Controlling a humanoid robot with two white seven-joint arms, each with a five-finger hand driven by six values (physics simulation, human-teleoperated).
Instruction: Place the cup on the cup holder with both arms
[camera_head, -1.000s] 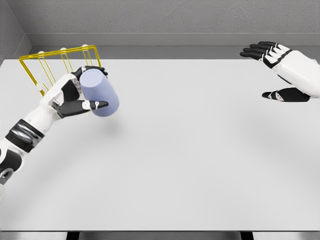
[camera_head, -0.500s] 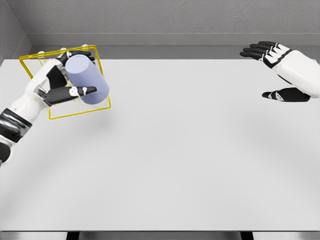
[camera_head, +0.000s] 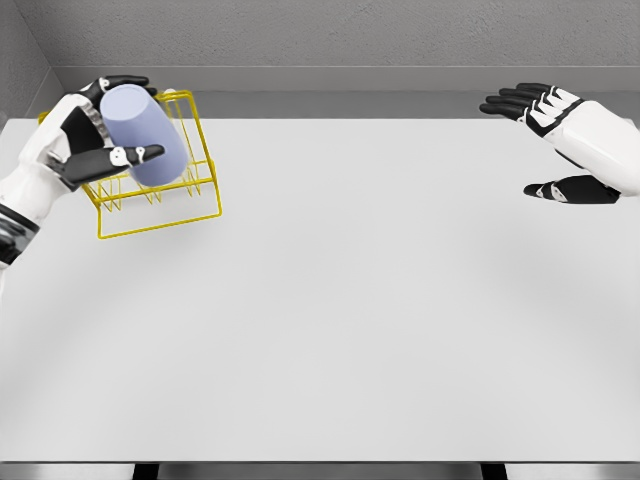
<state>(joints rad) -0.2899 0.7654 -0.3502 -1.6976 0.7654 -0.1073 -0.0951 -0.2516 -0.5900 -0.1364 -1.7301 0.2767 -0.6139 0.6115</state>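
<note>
Cup (camera_head: 142, 135) carried higher by left hand (camera_head: 85, 140); over holder (camera_head: 170, 205).

The yellow wire cup holder (camera_head: 160, 190) blocks the desk's (camera_head: 350, 320) far left corner, with the left robot hand (camera_head: 90, 140) and lavender cup (camera_head: 142, 135) over it, while the remaining surface lies bare.

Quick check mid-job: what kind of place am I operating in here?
Probably a bare simulated test bench, not a real kitchen: a plain white table, blank grey walls, and only a yellow wire cup holder and a lavender cup in the left hand.
</note>
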